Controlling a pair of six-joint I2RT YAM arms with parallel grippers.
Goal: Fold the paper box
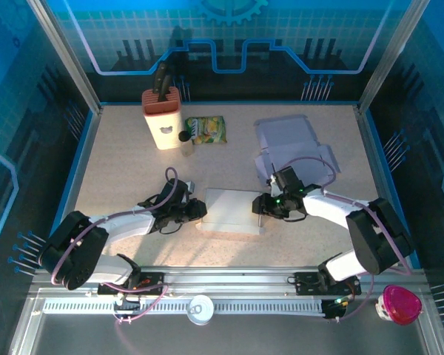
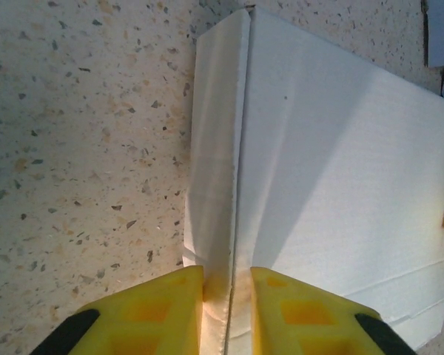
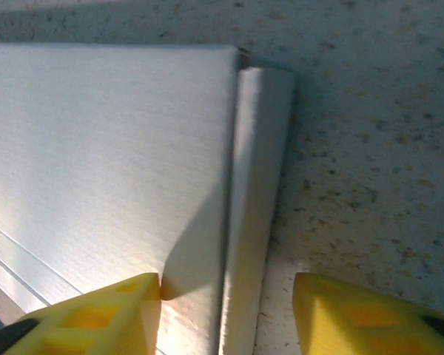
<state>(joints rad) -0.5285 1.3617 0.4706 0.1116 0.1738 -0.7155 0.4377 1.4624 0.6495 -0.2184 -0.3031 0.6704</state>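
At the middle of the table, in the overhead view, lies the paper box, white and flat-topped. The left hand is at its left edge and the right hand at its right edge. Toward the upper left stand a knife block, a small dark-capped bottle and a green snack packet, all well apart from the box. Loose pale sheets lie in the upper right, just behind the right arm. Along the bottom of the frame, off the table, sit a tin and a pink-lidded tub.

At the bottom of the left wrist view, the left hand has its yellow fingers closing around the raised side wall of the paper box, which runs up the frame between them. Speckled table lies to the left.

At the bottom of the right wrist view, the right hand stands open with nothing in its grip. Its fingers are spread either side of the side wall of the paper box. The left one is over the box top and the right one is over bare table, apart from the wall.
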